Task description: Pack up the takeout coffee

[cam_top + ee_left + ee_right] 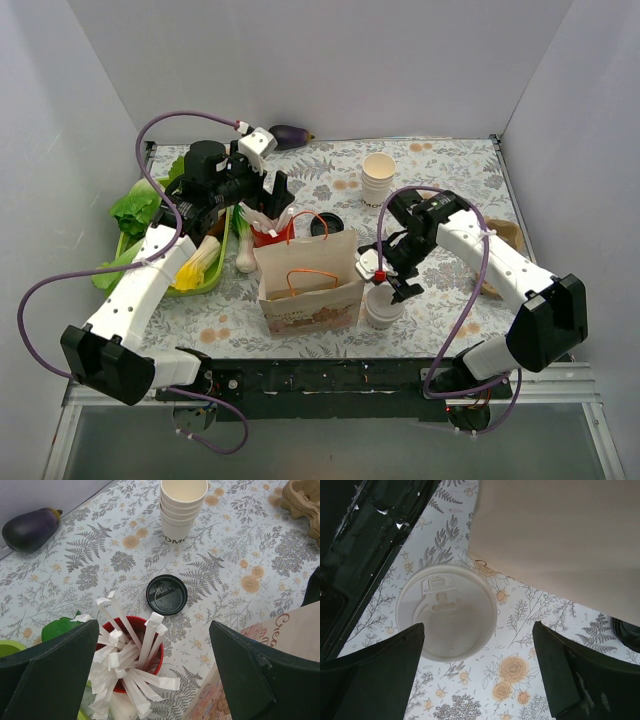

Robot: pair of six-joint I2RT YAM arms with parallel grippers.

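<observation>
The takeout coffee [383,309], a small cream cup with a round white lid [447,611], stands near the table's front edge, just right of the open paper bag [308,280]. My right gripper [392,281] hovers above it, open and empty; in the right wrist view the gripper [480,680] has the lid off toward its left finger. My left gripper [268,196] is open and empty above a red cup of wrapped straws [131,657], behind the bag. The bag's side fills the top of the right wrist view [560,540].
A stack of lidless cream cups [378,179] and a flat black lid [166,594] lie behind the bag. An eggplant [291,135] sits at the back wall. A green tray of vegetables [215,275] is at left, a cardboard cup carrier [505,240] at right.
</observation>
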